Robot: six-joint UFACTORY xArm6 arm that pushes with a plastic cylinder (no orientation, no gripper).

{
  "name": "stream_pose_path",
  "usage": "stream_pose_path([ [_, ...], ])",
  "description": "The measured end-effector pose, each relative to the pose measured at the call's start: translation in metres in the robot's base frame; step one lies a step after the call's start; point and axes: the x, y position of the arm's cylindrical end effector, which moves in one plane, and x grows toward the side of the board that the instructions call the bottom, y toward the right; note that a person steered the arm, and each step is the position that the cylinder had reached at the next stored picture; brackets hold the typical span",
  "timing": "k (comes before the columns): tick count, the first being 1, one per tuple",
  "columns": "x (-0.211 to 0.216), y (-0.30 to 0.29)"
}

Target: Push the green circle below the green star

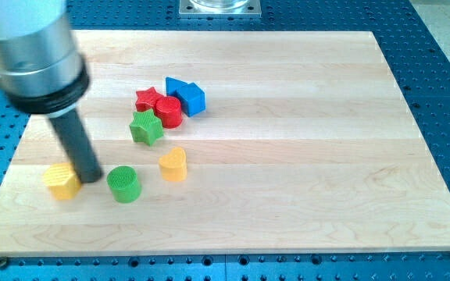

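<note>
At the lower left of the frame a yellow block (62,181) lay on the wooden board (326,156); its exact shape I could not tell. My tip (90,179) stood just to the right of it, touching or almost touching, I could not say which. There were no fingers on this arm to open or clench, only the rod, and it grasped nothing.

Just to the right of my tip, with a small gap between, was the green circle (123,184), a short cylinder standing upright. The green star (146,127) was above it and slightly to the right, apart from it. More to the right, at nearly the same height as the circle, lay a yellow heart (173,165), near but not touching it.

Above the green star, the red star (148,99), a red cylinder (168,112) and two blue blocks (186,95) were packed closely together, the red cylinder touching the green star.

The rod came down from a thick grey housing (33,58) in the upper left corner, leaning slightly to the right toward its lower end.
</note>
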Motion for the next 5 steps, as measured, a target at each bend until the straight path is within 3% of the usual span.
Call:
stream_pose_path([
  [1,0.002,-0.009],
  [4,0.062,0.116],
  [5,0.061,0.118],
])
